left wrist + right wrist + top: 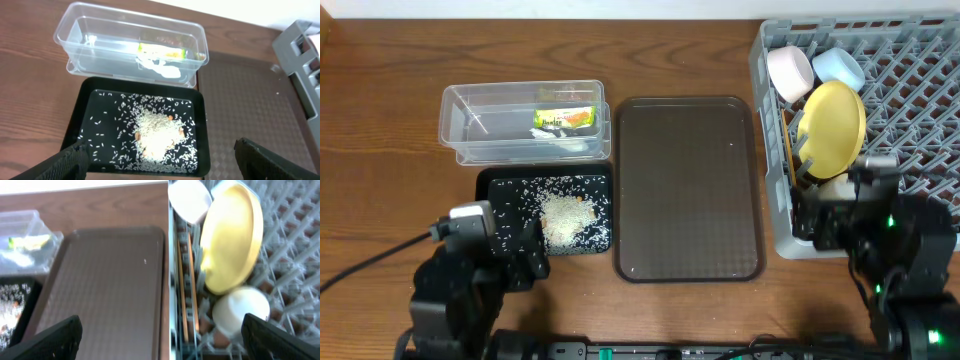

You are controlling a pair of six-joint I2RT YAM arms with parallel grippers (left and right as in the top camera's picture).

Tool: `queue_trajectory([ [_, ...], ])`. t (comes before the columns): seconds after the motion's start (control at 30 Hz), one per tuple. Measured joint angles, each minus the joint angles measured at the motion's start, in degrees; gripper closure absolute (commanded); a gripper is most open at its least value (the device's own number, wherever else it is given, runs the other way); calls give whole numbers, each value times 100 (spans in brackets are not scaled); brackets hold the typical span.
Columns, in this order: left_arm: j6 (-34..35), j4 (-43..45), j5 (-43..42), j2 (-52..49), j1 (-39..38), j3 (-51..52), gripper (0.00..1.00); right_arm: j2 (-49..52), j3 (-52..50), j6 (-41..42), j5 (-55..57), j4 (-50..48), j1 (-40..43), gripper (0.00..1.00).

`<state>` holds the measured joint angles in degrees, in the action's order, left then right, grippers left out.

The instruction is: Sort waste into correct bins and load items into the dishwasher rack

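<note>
The grey dishwasher rack (920,90) at right holds the yellow plate (832,125) on edge, the pink-white bowl (788,70), the light blue bowl (840,68), the white cup (240,311) and the two chopsticks (184,280). The clear tub (470,125) holds the green-and-orange wrapper (565,119) and white paper (160,67). The black tray (495,195) holds the rice scraps (565,218). My left gripper (160,157) is open and empty above the black tray's near edge. My right gripper (160,335) is open and empty over the rack's left wall.
The brown serving tray (688,188) lies bare between the bins and the rack. The clear tub and black tray sit close together at left. A cable runs from the left arm across the front left of the wooden table (380,150).
</note>
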<state>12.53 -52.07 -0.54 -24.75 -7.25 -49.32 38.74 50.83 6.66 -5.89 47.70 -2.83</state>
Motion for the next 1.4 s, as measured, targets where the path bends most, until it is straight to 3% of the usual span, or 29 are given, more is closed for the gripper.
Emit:
queue_trajectory([
  [0.37, -39, -160, -4, 114, 0, 13, 5, -326, -66, 28, 24, 1604, 0, 1],
  [0.67, -39, -162, -20, 114, 0, 13, 5, -470, -87, 33, 31, 1775, -2, 1],
  [0.93, -39, -166, -26, 114, 0, 22, 5, -1950, -887, -527, 31, -337, -17, 1],
  [1.2, -39, -168, -39, 114, 0, 28, 5, -3508, -2931, -850, 101, -2356, -166, 1],
  [1.4, -39, -168, -42, 114, 0, 35, 5, -3801, -4323, -935, 184, -4511, -175, 1],
])
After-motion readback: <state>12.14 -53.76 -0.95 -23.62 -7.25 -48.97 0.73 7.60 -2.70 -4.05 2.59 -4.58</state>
